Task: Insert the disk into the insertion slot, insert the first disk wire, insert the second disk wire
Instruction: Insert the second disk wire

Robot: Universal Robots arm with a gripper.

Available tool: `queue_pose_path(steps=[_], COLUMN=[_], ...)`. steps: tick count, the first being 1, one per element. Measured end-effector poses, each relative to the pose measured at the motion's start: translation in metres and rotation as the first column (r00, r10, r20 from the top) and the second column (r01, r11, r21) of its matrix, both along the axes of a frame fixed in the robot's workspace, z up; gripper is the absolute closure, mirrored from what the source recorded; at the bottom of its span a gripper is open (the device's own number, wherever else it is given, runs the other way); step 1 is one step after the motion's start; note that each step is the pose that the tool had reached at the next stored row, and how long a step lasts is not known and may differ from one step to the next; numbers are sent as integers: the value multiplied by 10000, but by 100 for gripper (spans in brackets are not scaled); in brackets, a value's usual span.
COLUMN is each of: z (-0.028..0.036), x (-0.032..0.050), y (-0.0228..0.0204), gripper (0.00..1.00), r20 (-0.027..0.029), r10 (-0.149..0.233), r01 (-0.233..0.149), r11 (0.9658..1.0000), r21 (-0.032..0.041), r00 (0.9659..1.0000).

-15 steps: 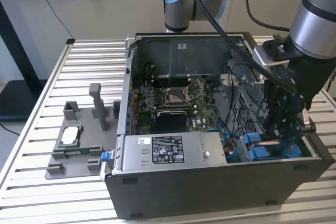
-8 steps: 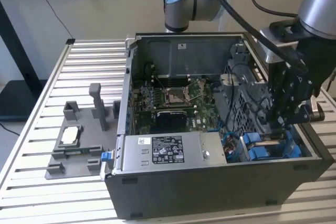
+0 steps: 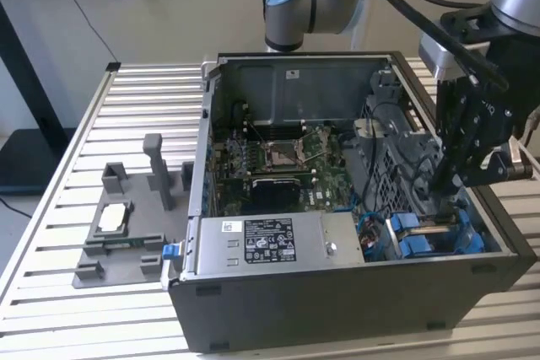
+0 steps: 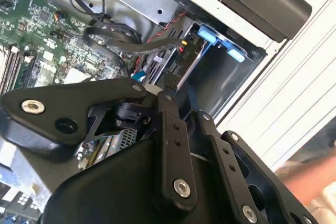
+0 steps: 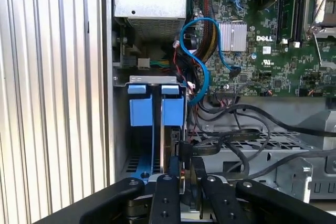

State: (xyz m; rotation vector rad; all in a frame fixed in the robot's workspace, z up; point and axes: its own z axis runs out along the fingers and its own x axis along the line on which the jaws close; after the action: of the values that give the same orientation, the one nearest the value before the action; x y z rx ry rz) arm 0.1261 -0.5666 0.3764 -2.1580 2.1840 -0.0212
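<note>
Disk (image 5: pixel 169 145) sits upright in insertion slot (image 5: pixel 122 148), toward exterior view's right. Hand (image 5: pixel 182 170) narrow, apparently pinching plug of disk wire (image 5: pixel 226 141) against disk edge; hard to be sure. Judgement: keep plug square, press straight in, avoid twisting wire.

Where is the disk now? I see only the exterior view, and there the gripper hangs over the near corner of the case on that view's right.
Observer: In the first wrist view the disk stands on edge inside the slot, next to the two blue tabs.
Operator: And what is the gripper nearest to?
Observer: In that same view the gripper is right beside a black plug on a flat black wire, at the disk's edge. I cannot tell whether the plug is pushed fully in.
</note>
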Motion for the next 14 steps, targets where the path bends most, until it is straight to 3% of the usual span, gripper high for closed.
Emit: queue_pose_path(steps=[5,8,10,14], z=[78,81,81,71], x=[0,-7,-51,-132], y=[8,26,37,43], gripper=[76,76,76,76], r20=[3,63,149,210], r10=[-24,-57,-60,-83], r01=[24,57,61,83], r11=[10000,10000,10000,10000], r21=[3,-9,-9,-7], r00=[10000,10000,9999,9997])
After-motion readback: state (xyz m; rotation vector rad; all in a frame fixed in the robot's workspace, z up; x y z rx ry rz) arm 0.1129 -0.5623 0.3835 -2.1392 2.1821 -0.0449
